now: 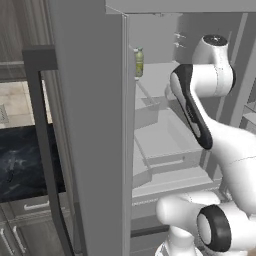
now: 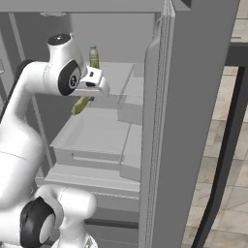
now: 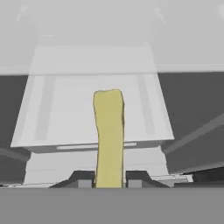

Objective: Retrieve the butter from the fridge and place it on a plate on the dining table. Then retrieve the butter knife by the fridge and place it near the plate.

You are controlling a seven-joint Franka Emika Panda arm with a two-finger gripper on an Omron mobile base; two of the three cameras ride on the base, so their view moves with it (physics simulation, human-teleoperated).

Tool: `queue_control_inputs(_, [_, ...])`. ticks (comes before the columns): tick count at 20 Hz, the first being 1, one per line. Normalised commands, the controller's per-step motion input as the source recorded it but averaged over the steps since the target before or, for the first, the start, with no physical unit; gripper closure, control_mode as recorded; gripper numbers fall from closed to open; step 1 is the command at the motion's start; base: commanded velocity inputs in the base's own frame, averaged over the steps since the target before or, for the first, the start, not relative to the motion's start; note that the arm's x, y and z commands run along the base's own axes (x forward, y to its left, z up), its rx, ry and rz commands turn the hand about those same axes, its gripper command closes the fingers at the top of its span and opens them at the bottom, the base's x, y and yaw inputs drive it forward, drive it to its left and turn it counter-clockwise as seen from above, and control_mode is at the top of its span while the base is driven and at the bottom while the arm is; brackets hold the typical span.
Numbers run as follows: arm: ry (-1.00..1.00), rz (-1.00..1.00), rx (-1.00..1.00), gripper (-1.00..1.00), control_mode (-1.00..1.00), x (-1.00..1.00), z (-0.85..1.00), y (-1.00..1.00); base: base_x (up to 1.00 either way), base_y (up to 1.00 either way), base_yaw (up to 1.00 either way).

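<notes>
The fridge (image 1: pixel 90 125) stands open, and my arm reaches in among its pale shelves. My gripper (image 3: pixel 109 177) is shut on the butter (image 3: pixel 108 131), an olive-yellow bar that sticks out straight ahead from between the two dark fingertips. From the right base view the butter (image 2: pixel 80 105) hangs tilted below the white hand, above a shelf and the drawers (image 2: pixel 92 140). The fridge door (image 2: pixel 193 121) stands edge-on to the right. The plate and the butter knife are out of view.
A pale green bottle (image 1: pixel 139 62) stands upright on the upper shelf, just behind the hand (image 2: pixel 93 57). The open door's dark bar handle (image 1: pixel 45 145) runs down the left. A black marbled countertop (image 1: pixel 20 165) lies beyond it. Tiled floor (image 2: pixel 218 160) shows at right.
</notes>
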Motion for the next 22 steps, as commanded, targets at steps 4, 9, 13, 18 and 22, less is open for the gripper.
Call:
queue_control_inputs(4, [0.02, 0.01, -0.01, 1.00, -1.00, -1.00, 0.02, 0.02, 0.00, 0.00, 0.00])
queue_control_inputs(9, [0.00, 0.01, 0.00, 1.00, -1.00, -1.00, 0.00, 0.00, 0.00, 0.00, 0.00])
queue_control_inputs(13, [0.03, 0.00, 0.00, 1.00, -1.00, -0.83, -0.13, 0.16, 0.00, 0.00, 0.00])
queue_control_inputs(18, [0.06, 0.00, 0.00, 1.00, -1.00, -0.46, -0.48, 0.06, 0.00, 0.00, 0.00])
queue_control_inputs(22, [0.02, 0.02, 0.00, 1.00, -1.00, -0.13, -0.53, 0.01, 0.00, 0.00, 0.00])
